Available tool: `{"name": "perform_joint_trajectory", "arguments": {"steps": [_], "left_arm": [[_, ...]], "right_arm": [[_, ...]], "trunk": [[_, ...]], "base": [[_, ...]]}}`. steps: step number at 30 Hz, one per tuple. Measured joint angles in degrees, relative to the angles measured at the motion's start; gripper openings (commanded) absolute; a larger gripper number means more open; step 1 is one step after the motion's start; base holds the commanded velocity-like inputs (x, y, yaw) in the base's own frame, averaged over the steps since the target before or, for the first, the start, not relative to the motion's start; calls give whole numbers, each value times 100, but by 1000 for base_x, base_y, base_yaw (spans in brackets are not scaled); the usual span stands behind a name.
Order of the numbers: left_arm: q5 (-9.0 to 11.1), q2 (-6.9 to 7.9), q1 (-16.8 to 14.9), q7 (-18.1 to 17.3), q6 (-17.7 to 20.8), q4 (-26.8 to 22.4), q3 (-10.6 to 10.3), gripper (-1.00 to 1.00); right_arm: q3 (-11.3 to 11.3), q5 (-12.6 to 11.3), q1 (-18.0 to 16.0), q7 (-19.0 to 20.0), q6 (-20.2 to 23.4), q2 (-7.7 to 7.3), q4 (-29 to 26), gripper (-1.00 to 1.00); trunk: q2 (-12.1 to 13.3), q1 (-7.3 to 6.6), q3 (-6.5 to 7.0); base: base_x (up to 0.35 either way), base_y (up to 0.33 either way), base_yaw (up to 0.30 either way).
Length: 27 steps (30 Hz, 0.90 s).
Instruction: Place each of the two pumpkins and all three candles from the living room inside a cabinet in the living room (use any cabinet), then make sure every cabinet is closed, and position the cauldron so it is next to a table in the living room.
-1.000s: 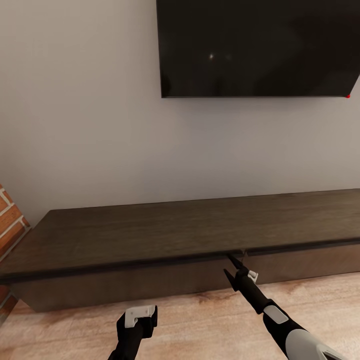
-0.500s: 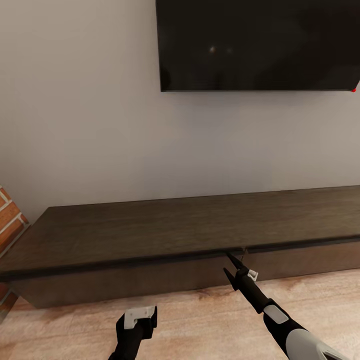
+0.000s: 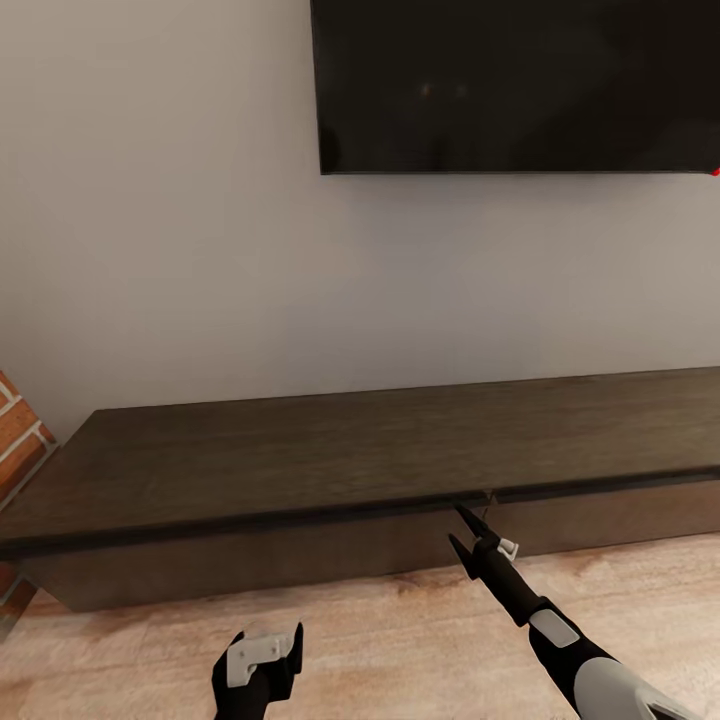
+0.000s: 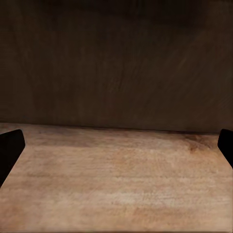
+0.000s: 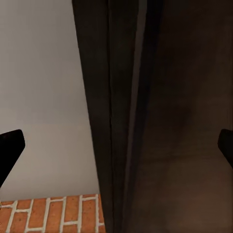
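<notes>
The long, low, dark brown cabinet (image 3: 300, 455) runs along the wall, and its flat drawer fronts look shut. My right gripper (image 3: 460, 534) is open, with its fingertips at the cabinet's upper front edge beside a seam between two fronts. The right wrist view looks along that dark edge (image 5: 121, 121). My left gripper (image 3: 262, 645) is open and empty, low over the floor in front of the cabinet. The left wrist view faces the cabinet's front (image 4: 116, 63). The pumpkins, candles, cauldron and table are out of view.
A black TV (image 3: 515, 85) hangs on the pale wall above the cabinet. A red brick wall (image 3: 18, 440) stands at the cabinet's left end. Light wood-plank floor (image 3: 400, 640) lies in front of it.
The view has shifted slightly, so the TV and cabinet sit higher in the picture. My left gripper has dropped lower and a little left. The right gripper stays at the cabinet's edge.
</notes>
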Motion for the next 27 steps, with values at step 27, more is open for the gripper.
{"name": "perform_joint_trajectory", "arguments": {"steps": [27], "left_arm": [[-8, 31, 15, 2, -127, -15, 0, 100]], "right_arm": [[9, 163, -5, 257, -1, -10, -22, 100]], "trunk": [[-14, 26, -222]], "base": [[0, 0, 0]]}}
